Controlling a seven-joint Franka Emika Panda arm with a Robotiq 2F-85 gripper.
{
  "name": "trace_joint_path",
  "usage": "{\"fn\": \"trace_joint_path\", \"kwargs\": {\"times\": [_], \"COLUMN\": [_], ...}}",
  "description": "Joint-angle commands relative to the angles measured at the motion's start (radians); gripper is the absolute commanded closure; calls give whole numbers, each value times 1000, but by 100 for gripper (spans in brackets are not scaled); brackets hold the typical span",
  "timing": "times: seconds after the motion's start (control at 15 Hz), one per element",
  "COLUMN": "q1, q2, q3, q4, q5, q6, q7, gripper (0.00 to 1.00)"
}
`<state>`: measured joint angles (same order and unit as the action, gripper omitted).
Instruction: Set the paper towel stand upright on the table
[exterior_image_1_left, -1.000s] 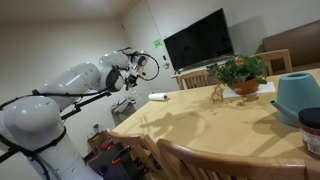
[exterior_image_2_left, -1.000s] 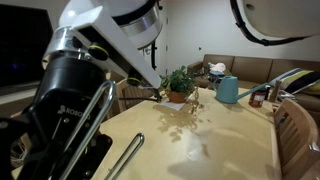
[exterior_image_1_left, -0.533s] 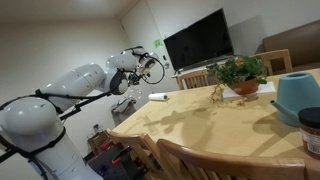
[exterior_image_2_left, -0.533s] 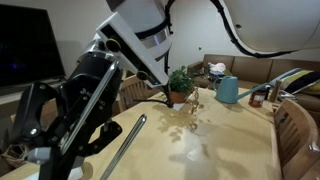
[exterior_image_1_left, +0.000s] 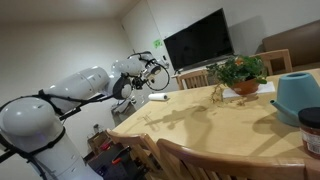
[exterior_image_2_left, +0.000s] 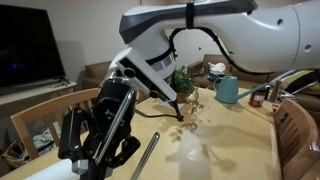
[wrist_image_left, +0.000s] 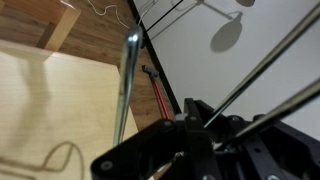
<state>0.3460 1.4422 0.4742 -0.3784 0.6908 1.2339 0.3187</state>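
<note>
Gripper (exterior_image_1_left: 146, 77) was clamped shut on the paper towel stand (exterior_image_1_left: 157, 72). The stand was clear of the table (exterior_image_1_left: 190, 120), held in the air above the tabletop corner nearest the arm. In that exterior view the arm's cable showed as a thin dark loop just past the gripper.

Stand was not upright. In the wrist view the slim post (wrist_image_left: 127, 85) ran out from the black gripper body and slanted along the table edge. Tan top was on one side, wood floor and a white wall on the other. I couldn't tell exactly where on the stand it was pinched, since the gripper body hid the fingers. A thin curved line lay on the tabletop in that view's lower corner; it could have been the ring or its shadow.

In an exterior view the post (exterior_image_2_left: 147, 162) sat tilted beside the gripper, close to the lens, over the tabletop's near edge. Its shadow fell on the wood further in.

Rest of the tabletop:
- White roll lay on its side near the corner below the gripper, not touching it.
- Potted plant (exterior_image_1_left: 238, 72) stood toward the far edge.
- Dry gold-brown stems trailed just beside the plant pot, on the gripper's side.
- Teal jug (exterior_image_1_left: 296, 97) stood well apart from the gripper, at the end away from the arm.
- Dark-lidded jar (exterior_image_1_left: 311, 131) stood near the jug, closer to the near edge.

A wooden chair (exterior_image_1_left: 197, 77) was at the far edge and a TV (exterior_image_1_left: 198, 41) was on a low white cabinet behind it.
</note>
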Motion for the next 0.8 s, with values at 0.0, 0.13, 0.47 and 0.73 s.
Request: {"fn": "trace_joint_path", "kwargs": {"times": [0.0,0.13,0.47,0.73], "q1": [5,3,1,8], "q2": [4,-8,-13,4], "q3": [-11,-11,-11,-32], "q4": [9,-12,-21,20], "q5": [11,10,9,2], "q6": [-5,3,6,42], "q7": [1,-6,-8,58], "gripper": [94,94,94,99]}}
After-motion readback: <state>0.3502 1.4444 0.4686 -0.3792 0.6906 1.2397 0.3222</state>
